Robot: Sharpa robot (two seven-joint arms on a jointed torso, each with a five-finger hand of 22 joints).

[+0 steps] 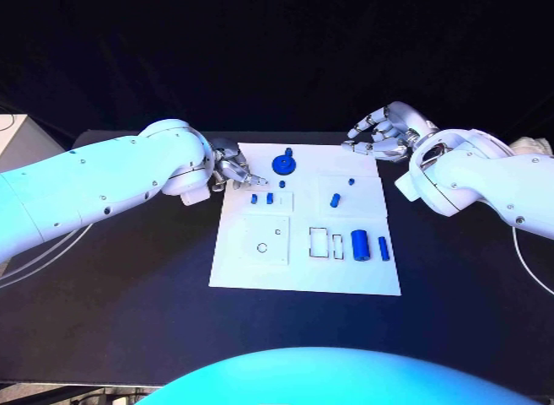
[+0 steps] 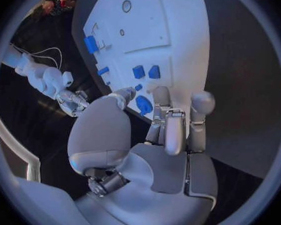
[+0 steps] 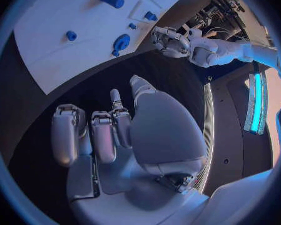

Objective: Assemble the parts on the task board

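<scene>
A flat white task board [image 1: 303, 283], matt and rectangular, is laid in the middle of the black table [image 1: 119, 312], with wide bare tabletop seen on all sides of it but the far one. Shallow rectangular recesses and a small round hole [image 1: 262, 247] are outlined on the board's surface. A large blue cylinder [image 1: 361, 245] and a slimmer blue pin [image 1: 383, 247] are set side by side near the board's right edge, beside two narrow outlined slots. Two small blue blocks [image 1: 262, 199] are found in a recess on the left half, and a short blue peg [image 1: 335, 201] lies tilted on the right half. A round blue knob part [image 1: 284, 163] is placed close to the board's far edge. The left hand [image 1: 232, 171], silver and smooth-shelled, is held over the board's far left corner, its fingers [image 2: 167, 116] extended and apart beside the knob part, with nothing seen gripped. The right hand [image 1: 383, 132] is raised past the board's far right corner, off the plate, its fingers [image 3: 104, 135] loosely curled yet separated, and nothing is held in it.
</scene>
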